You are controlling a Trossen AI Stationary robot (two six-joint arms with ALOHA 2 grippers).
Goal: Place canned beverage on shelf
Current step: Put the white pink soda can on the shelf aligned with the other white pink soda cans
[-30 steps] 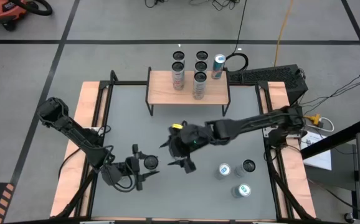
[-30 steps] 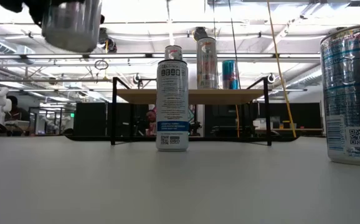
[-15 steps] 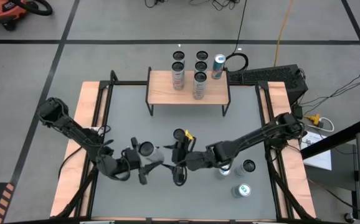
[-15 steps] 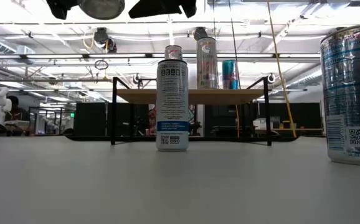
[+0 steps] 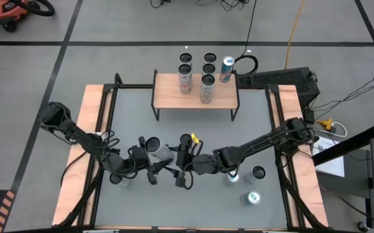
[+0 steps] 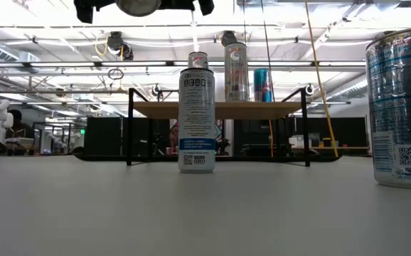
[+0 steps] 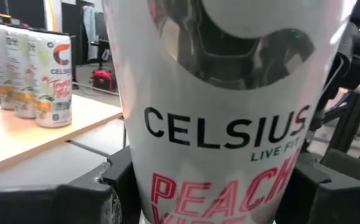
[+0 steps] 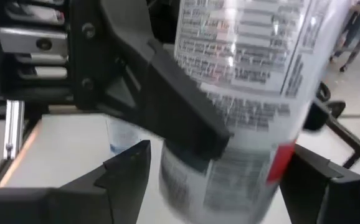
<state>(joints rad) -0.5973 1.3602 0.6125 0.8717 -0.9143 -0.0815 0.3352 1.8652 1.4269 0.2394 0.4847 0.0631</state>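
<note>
A silver Celsius can (image 5: 162,152) hangs tilted above the table's near middle, my left gripper (image 5: 156,163) shut on it. In the low view only its end (image 6: 138,6) shows, at the picture's top. My right gripper (image 5: 182,171) has come level to the can from the right. Its open fingers (image 8: 130,163) stand on either side of the can (image 8: 242,93), and I cannot tell whether they touch it. The shelf (image 5: 167,96) stands at the table's far edge with several cans on it. My left gripper pinches the can's round wall (image 7: 136,186) between its two fingers, below the printed name. The fingers reach in level from the table's left and lie across the can. The can is lifted clear of the table and tilted.
One can (image 5: 187,139) stands upright on the table just beyond both grippers, seen in the low view in front of the shelf (image 6: 220,109). Three more cans (image 5: 233,176) stand at the near right. Wooden rails (image 5: 90,129) line the table's sides.
My left gripper has risen and gone toward the table's far edge with the can, which has tipped from upright to tilted. My right gripper has turned and set its fingers around the can.
</note>
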